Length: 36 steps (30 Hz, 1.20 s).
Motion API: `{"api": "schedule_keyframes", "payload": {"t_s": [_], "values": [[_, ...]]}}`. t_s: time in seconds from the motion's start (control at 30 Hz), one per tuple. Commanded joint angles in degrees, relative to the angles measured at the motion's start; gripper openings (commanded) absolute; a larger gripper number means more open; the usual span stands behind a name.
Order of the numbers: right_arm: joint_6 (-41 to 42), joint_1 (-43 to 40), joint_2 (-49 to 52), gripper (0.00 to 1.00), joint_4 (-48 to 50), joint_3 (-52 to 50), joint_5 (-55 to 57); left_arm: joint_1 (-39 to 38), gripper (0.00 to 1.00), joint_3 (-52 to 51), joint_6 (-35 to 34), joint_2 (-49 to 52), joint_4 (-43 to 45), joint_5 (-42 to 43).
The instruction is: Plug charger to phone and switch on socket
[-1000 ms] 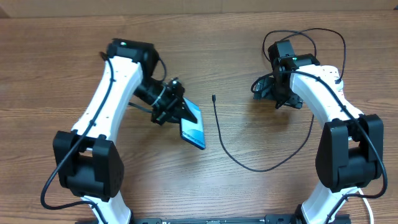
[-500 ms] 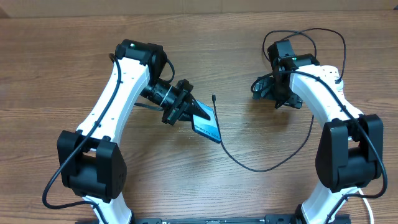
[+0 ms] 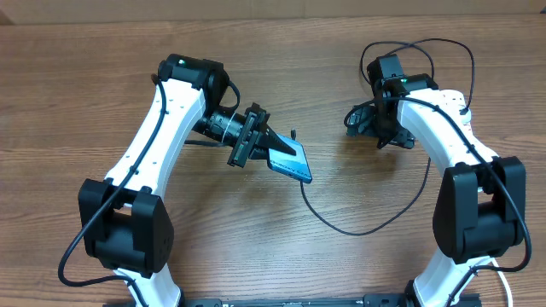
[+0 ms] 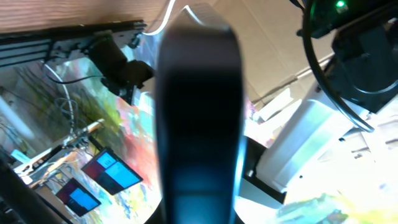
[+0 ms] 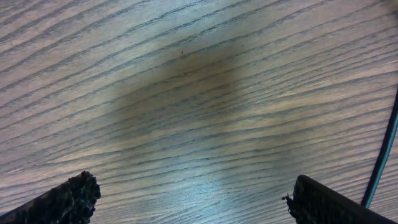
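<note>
Phone (image 3: pixel 290 162) sits pinched at a tilt in my left gripper (image 3: pixel 266 152), right gripper (image 3: pixel 352 119) wide and empty, and I fear it could slip or nudge the charger (image 3: pixel 354 232) tip away.

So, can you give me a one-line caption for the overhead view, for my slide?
Left gripper holds the phone tilted near the charger tip; right gripper hovers open over the wooden table.
</note>
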Motion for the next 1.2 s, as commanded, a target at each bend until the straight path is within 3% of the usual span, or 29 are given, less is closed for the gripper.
{"api": "schedule_keyframes", "payload": {"t_s": [0.0, 0.37, 1.17], "values": [[0.15, 0.15, -0.63, 1.0, 0.17, 0.55, -0.04, -0.44, 0.04, 0.13, -0.74, -0.79, -0.39, 5.88], [0.15, 0.15, -0.63, 1.0, 0.15, 0.55, -0.02, -0.28, 0.04, 0.13, -7.67, -0.79, -0.39, 6.51], [0.15, 0.15, -0.63, 1.0, 0.15, 0.55, -0.04, -0.52, 0.04, 0.13, -7.63, -0.79, -0.39, 7.34]]}}
